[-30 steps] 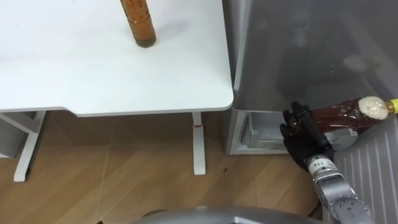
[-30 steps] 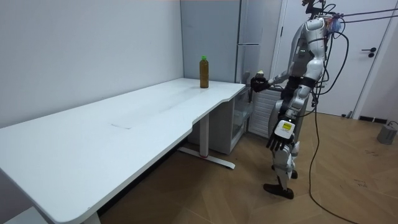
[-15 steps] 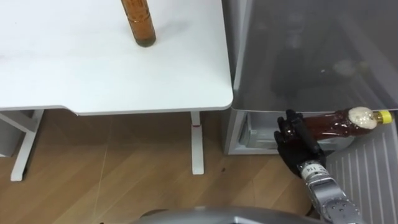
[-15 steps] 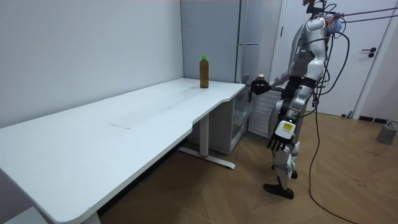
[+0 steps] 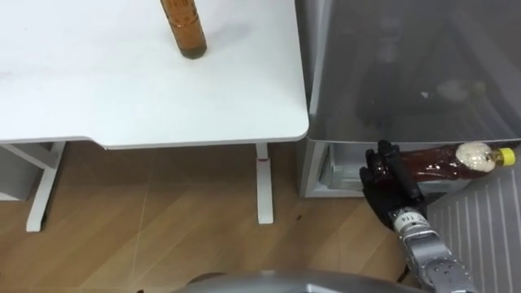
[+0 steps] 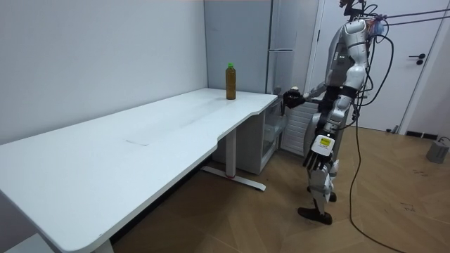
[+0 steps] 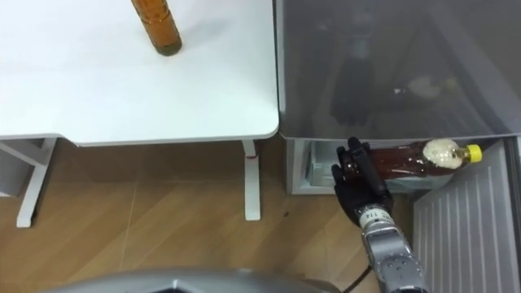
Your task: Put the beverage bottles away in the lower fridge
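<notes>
Two bottles of brown drink show here. The first bottle (image 5: 184, 28) stands upright on the white tabletop (image 5: 122, 89), near its far right corner. It has a green cap in the room view. No hand is touching it, and it is well apart from the other bottle.

To the right of the tabletop, just beside its edge, stands the grey fridge (image 5: 407, 73). Its big upper door is shut. Under that door the lower part (image 5: 338, 169) is open, and you can see a bit of the white inside.

The right hand (image 5: 389, 181) is in front of that open lower part. Its dark fingers are curled round the second bottle (image 5: 444, 159) and grip it at the fat bottom end. This bottle lies on its side in the air. Its yellow cap points to the right, away from the hand. It sits just under the bottom edge of the grey door. I cannot tell if it is past the opening.

At the far right is the open lower door (image 5: 488, 236), white with ridges.

In the room view the robot stands upright facing the fridge. The left hand (image 6: 313, 158) hangs down by its side, fingers loose, holding nothing.
</notes>
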